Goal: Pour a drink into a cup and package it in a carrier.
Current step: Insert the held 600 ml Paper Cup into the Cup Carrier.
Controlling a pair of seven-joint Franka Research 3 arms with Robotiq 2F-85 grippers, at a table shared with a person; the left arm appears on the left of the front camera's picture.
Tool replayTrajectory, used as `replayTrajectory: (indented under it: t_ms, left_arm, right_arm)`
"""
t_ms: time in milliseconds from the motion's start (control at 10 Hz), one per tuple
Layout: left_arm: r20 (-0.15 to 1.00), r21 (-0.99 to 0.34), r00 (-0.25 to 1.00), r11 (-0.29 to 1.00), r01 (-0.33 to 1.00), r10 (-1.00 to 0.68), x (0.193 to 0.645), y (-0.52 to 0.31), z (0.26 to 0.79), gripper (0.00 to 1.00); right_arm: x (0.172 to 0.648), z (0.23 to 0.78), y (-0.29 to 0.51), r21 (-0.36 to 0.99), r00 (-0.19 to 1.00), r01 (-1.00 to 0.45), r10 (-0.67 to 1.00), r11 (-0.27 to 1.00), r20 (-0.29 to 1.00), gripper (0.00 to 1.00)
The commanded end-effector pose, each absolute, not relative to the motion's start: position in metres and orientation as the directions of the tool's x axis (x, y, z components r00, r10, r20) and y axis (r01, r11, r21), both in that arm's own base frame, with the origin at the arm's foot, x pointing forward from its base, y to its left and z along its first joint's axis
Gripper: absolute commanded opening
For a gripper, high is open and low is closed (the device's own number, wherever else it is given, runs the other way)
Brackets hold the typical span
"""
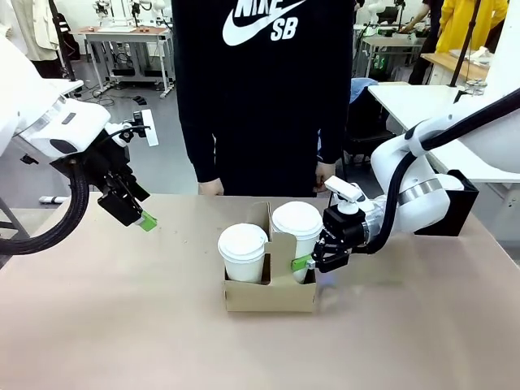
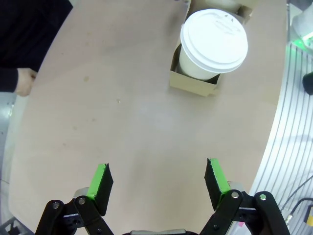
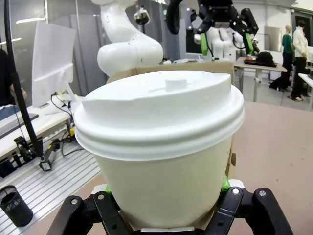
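Standing on a tan table [image 1: 97, 325]: one brown cardboard carrier [image 1: 270, 296] with an upright central handle panel, near the middle, in front of a person [image 1: 260, 89] in a black top at the far edge. Contents: two white cups with white lids, one per pocket; left cup [image 1: 242, 252] lower, right cup [image 1: 297, 229] a little higher. Right gripper [image 1: 311, 262]: at the carrier's right side, closed on the right cup, one green pad visible against the cup wall at the carrier's edge; in the right wrist view the lidded cup [image 3: 161, 156] sits between its black fingers, with the carrier panel [image 3: 215, 68] behind it. Left gripper [image 1: 140, 216]: raised above the table at the left, well apart from the carrier, jaws spread wide, holding nothing; in the left wrist view its green pads [image 2: 101, 180] stand apart over bare tabletop, with one lidded cup [image 2: 213, 43] in its carrier pocket [image 2: 193, 84] farther off. Person's hand [image 2: 23, 81]: at the table's far edge, touching nothing.
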State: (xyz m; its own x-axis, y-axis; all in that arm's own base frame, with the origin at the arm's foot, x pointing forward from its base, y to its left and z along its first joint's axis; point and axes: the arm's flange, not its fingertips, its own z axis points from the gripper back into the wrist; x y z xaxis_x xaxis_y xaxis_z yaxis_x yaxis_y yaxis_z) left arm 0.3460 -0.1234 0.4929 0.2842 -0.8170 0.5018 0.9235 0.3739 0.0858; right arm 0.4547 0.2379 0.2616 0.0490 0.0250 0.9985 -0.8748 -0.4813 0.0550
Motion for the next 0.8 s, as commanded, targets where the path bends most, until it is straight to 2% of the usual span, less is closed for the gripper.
replayTrajectory:
  t_ms: [0, 500, 600, 700]
  left_arm:
    - [0.501, 0.084, 0.283, 0.371, 0.925, -0.818, 0.347, -0.123, 0.493, 0.95]
    - [0.501, 0.084, 0.283, 0.371, 0.925, -0.818, 0.347, -0.123, 0.493, 0.95]
    - [0.501, 0.084, 0.283, 0.371, 0.925, -0.818, 0.347, -0.123, 0.493, 0.95]
    - [0.501, 0.084, 0.283, 0.371, 0.925, -0.818, 0.347, -0.123, 0.493, 0.95]
  right_arm:
    - [0.461, 0.252, 0.239, 0.004, -0.01, -0.857, 0.024, -0.515, 1.0, 0.81]
    - [0.465, 0.237, 0.232, 0.012, -0.015, -0.831, 0.045, -0.555, 0.999, 0.81]
    - [0.465, 0.238, 0.232, -0.003, -0.034, -0.831, 0.046, -0.556, 0.998, 1.0]
    - [0.465, 0.241, 0.229, -0.02, -0.05, -0.841, 0.04, -0.541, 0.998, 1.0]
